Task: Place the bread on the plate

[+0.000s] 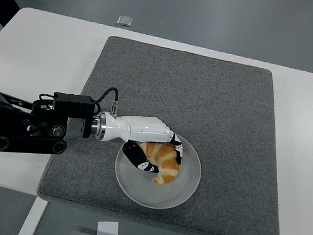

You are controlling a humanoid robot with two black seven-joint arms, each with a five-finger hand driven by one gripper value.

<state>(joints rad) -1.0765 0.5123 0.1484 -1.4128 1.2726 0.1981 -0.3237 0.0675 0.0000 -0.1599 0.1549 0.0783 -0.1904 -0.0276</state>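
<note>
Over the plate (184, 187), toward the mat's six o'clock edge, the left hand (150, 146) has its fingers curled around the bread (165, 162). That bread is a golden, croissant-like piece, and it sits inside the plate's rim, roughly at the plate's middle. One dark finger (136, 157) wraps beneath it on the seven o'clock side, and another shows at about two o'clock of the bread, so the grip reads as clamped on the bread rather than loose. Whether the bread's underside already touches the plate cannot be told from this height; it looks low and very close.

Its black arm (18, 122) reaches in from nine o'clock, crossing the white table (37, 45) and the grey mat (218, 103). No right arm shows anywhere.

My reading is that the carrying is done and the placing step is at its end: the bread is above or on its target, and only the letting go remains. What comes next should be a gentle spreading of the fingers so the bread settles without rolling toward the rim, then a lift of the hand back toward nine o'clock, clear of the plate's edge. Since the lower finger lies under the bread, pulling away too flat could drag the bread or nudge the plate across the mat.
</note>
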